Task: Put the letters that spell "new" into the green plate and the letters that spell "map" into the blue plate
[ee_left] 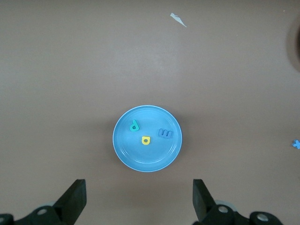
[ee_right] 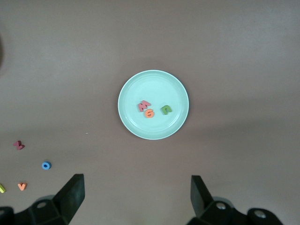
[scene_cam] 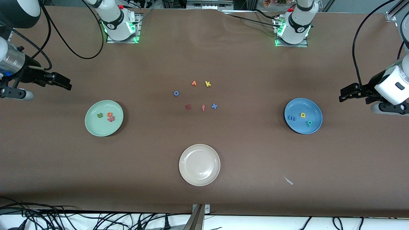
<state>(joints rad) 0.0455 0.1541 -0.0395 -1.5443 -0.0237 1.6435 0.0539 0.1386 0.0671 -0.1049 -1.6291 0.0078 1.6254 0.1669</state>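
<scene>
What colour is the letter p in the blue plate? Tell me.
Teal-green. The p lies in the blue plate beside a yellow a; the left wrist view shows it best.

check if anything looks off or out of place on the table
One oddity: a small pale scrap lies on the bare table, nearer the front camera than the blue plate; it looks like stray debris. Otherwise nothing is spilled or damaged.

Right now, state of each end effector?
Left end effector: open, holding nothing, raised over the table beside the blue plate.
Right end effector: open, holding nothing, raised beside the green plate.
</scene>
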